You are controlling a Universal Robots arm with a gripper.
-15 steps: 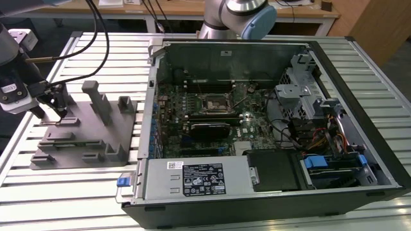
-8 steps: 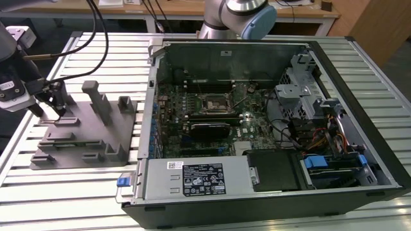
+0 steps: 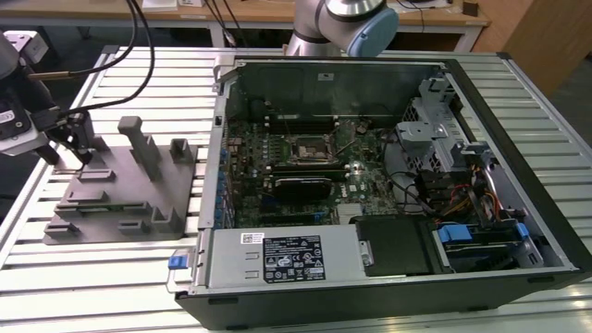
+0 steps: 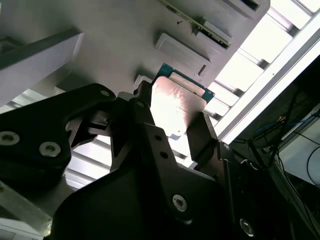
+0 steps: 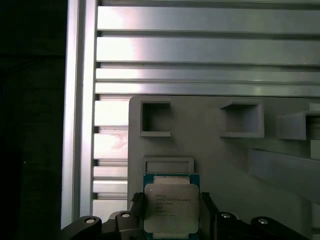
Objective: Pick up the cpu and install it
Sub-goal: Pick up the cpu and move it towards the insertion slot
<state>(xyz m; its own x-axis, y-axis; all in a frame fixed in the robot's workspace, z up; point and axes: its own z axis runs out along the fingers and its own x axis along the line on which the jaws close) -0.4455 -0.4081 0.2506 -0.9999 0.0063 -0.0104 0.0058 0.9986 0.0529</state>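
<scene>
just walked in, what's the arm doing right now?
The arm's gripper is over the grey fixture at the exterior view's left, beside the open computer case. In the first wrist view its jaws sit against opposite sides of the cpu, gripping it at the fixture. The cpu is not in the case yet.

Sides of the cpu (image 5: 171, 205) behind the gripper (image 5: 172, 212), one edge out of frame.
</scene>
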